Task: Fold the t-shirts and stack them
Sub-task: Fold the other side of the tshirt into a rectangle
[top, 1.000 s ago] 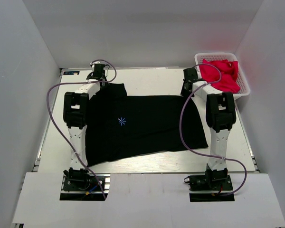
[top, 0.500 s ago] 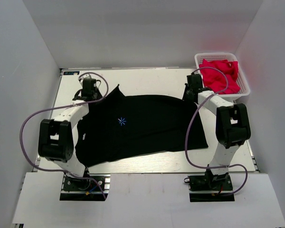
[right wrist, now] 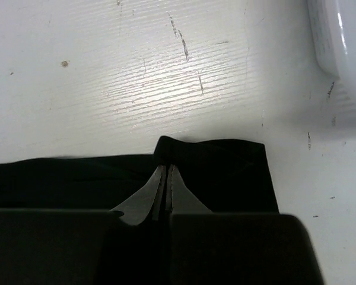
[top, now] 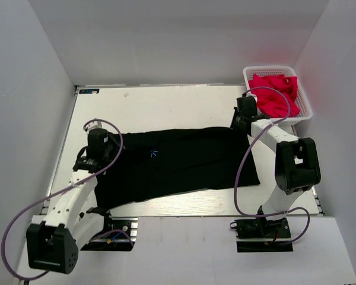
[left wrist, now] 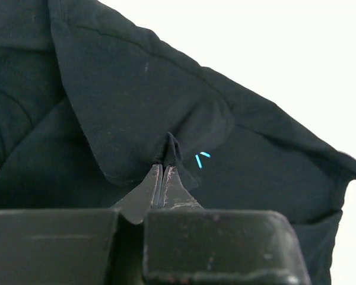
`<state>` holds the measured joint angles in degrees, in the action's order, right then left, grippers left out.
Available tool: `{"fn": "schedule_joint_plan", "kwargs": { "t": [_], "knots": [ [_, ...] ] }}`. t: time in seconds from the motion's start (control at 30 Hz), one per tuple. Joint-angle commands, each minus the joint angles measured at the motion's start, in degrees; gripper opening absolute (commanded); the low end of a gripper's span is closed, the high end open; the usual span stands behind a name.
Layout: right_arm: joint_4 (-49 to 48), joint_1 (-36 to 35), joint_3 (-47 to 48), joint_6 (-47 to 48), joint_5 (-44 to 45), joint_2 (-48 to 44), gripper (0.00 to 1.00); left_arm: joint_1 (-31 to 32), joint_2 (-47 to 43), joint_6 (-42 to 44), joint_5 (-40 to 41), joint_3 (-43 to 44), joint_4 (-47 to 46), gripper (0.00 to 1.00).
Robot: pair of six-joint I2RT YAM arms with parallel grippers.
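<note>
Lying across the middle of the table point(top: 166, 104), the shirt point(top: 184, 166) stretches as a long black band between the two arms. The left end effector point(left wrist: 164, 168) is at the shirt's left end, its fingers pressed together on a small peak of black cloth. From that pinch a flap of the shirt hangs over the layer beneath. Just beside the pinch, a bit of the light-blue print point(left wrist: 202, 158) shows. The right end effector point(right wrist: 166, 171) is at the shirt's far right corner, likewise clamped tight on the cloth. The corner's hem pokes out just past its tips, with bare table beyond. A white basket point(top: 249, 73) stands near that arm at the table's far right corner. It has red cloth point(top: 276, 92) in it and sits apart from the shirt.
</note>
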<state>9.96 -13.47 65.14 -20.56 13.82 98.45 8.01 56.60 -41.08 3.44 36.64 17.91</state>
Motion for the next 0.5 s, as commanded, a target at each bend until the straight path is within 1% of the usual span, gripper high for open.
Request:
{"fn": "schedule_joint_plan", "kwargs": {
  "t": [0.0,0.03,0.07,0.13,0.33,0.47],
  "knots": [
    [-0.03,0.47,2.78,0.43,1.99,-2.21,0.0,0.08,-4.03,-3.21,1.56,1.4,7.38,0.0],
    [1.02,0.47,3.23,0.52,2.17,-2.39,0.0,0.08,-4.04,-3.22,2.52,3.33,11.14,0.0],
    [1.81,0.38,3.5,0.69,2.26,-2.3,0.0,0.08,-4.82,-3.74,4.54,4.3,12.92,0.0],
    [2.52,0.38,4.11,0.95,2.26,-3.18,0.0,0.08,-5.36,-4.27,5.96,6.85,17.04,0.0],
    [4.72,0.64,4.82,1.92,3.14,-4.5,0.0,0.08,-5.89,-6.02,5.96,10.46,23.91,0.0],
    [5.95,0.73,5.96,3.24,3.31,-3.97,0.0,0.08,-9.13,-8.14,5.96,10.99,28.56,0.0]
  ]
}}
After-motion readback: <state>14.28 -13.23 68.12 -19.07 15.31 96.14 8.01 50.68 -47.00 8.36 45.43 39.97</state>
